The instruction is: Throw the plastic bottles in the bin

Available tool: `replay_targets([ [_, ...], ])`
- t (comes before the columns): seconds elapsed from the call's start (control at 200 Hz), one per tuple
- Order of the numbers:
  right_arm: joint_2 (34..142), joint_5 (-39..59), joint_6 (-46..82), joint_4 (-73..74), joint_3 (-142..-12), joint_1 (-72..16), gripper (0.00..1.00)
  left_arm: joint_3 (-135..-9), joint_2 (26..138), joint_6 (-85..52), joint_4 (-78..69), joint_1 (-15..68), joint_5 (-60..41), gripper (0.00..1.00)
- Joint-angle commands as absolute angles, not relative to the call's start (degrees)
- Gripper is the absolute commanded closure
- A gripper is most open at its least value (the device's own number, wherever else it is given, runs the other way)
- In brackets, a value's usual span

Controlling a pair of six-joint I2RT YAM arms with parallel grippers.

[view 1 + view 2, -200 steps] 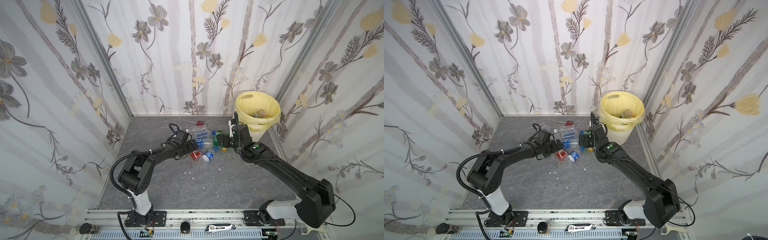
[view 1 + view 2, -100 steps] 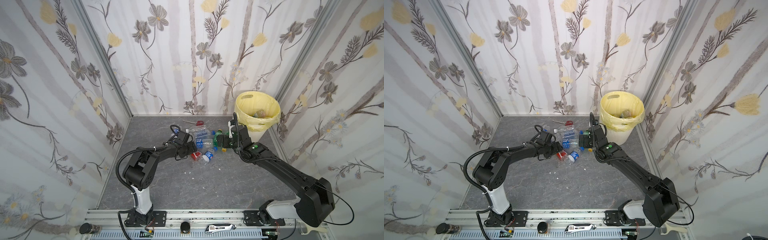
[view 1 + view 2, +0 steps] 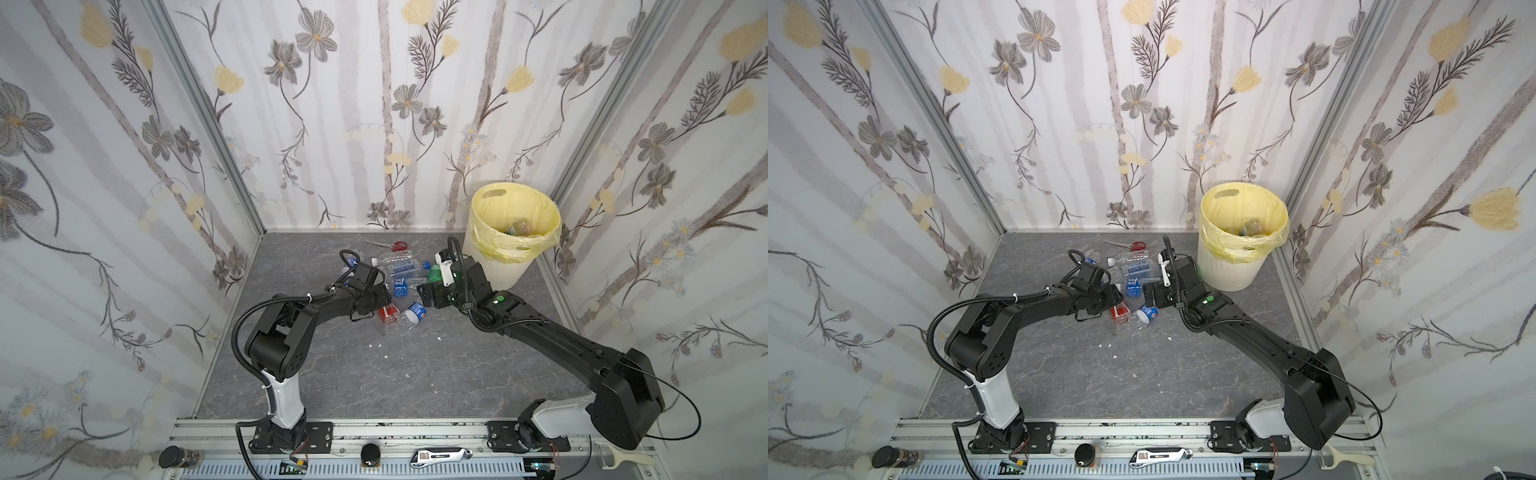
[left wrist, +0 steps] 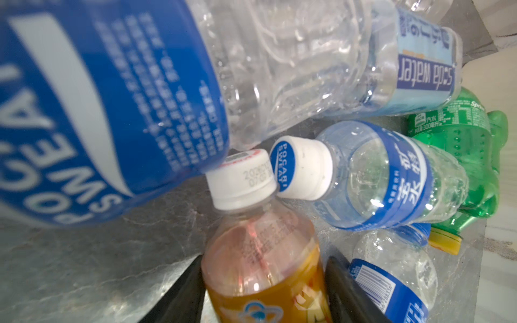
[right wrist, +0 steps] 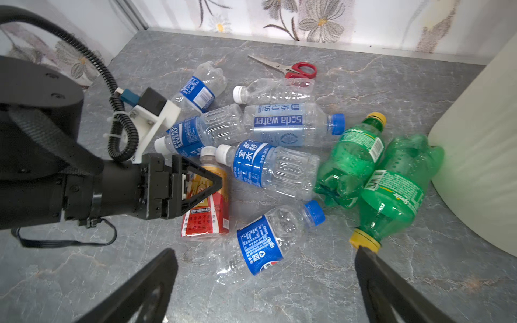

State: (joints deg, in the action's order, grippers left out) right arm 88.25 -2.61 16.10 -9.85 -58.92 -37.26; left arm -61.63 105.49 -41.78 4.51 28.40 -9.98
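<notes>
Several plastic bottles (image 5: pixel 274 170) lie in a heap on the grey floor left of the bin (image 3: pixel 498 270), mostly clear with blue labels, plus two green ones (image 5: pixel 352 159). My left gripper (image 4: pixel 264 258) lies low on the floor, closing on the orange-labelled bottle (image 4: pixel 263 265), one finger on each side of it; the same bottle (image 5: pixel 207 201) lies flat in the right wrist view. My right gripper (image 5: pixel 265 251) hovers open above a clear blue-labelled bottle (image 5: pixel 263 246), touching nothing. Some bottles (image 3: pixel 519 227) lie inside the bin.
Red-handled scissors (image 5: pixel 299 70) lie near the back wall behind the heap. The bin (image 3: pixel 1229 270) stands in the back right corner, close to my right gripper (image 3: pixel 426 293). Small white scraps (image 3: pixel 386 356) dot the floor. Walls enclose three sides.
My left gripper's jaws have begun to close on the orange-labelled bottle, and the left arm's elbow has shifted forward. The right arm has moved its gripper left and toward the front, and a little lower.
</notes>
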Motion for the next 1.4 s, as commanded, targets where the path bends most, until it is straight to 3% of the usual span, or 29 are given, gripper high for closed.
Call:
replay_targets([
  [0.0,88.41,-1.02,14.51,-6.59,-58.65,-37.7,0.0,-61.07,104.48,-40.74,5.45,28.37,-8.03,0.36],
  [0.375,89.65,0.63,15.99,-5.76,-58.27,-37.93,0.0,-59.46,101.3,-40.21,5.45,28.43,-6.85,0.44],
  [1.394,93.64,14.18,24.25,4.02,-56.56,-37.58,0.0,-68.04,93.1,-44.59,5.54,28.39,-13.01,0.47],
])
